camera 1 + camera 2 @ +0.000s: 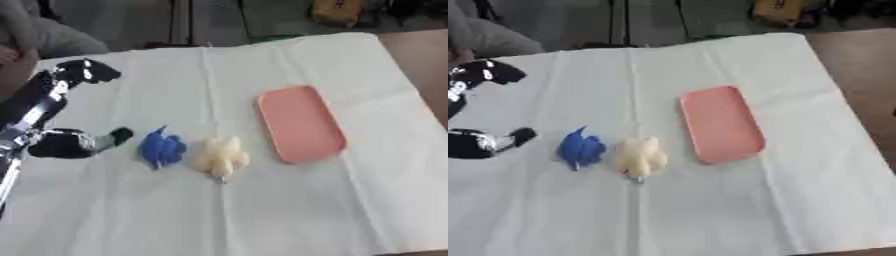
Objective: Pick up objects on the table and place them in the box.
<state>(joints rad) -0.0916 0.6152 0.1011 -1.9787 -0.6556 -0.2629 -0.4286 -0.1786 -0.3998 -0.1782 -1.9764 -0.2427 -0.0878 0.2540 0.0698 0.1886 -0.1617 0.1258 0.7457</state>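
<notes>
Currently the left hand [74, 142] sits well above the counter [262, 220] near its left edge, fingers spread apart and holding nothing, one tip pointing toward the blue object [161, 148] but not touching. A second black jointed part shows further back along the same edge; it is another finger of the same hand. No right hand appears in either view.

Judged step: approach to the blue object, first pick not yet made. To do it well, the fingers should stay spread before contact, come down over the object's middle rather than its thin upper tip, and close without dragging the white cloth or nudging the cream object [220, 156], which lies immediately to its right, almost touching.

Condition of items: the blue object is small, crumpled and irregular, likely soft. The cream one is lobed, pale, with a small dark bit at its near end. The pink box [300, 124], shallow with rounded corners, stands right of centre, apart from both, and looks empty.
</notes>
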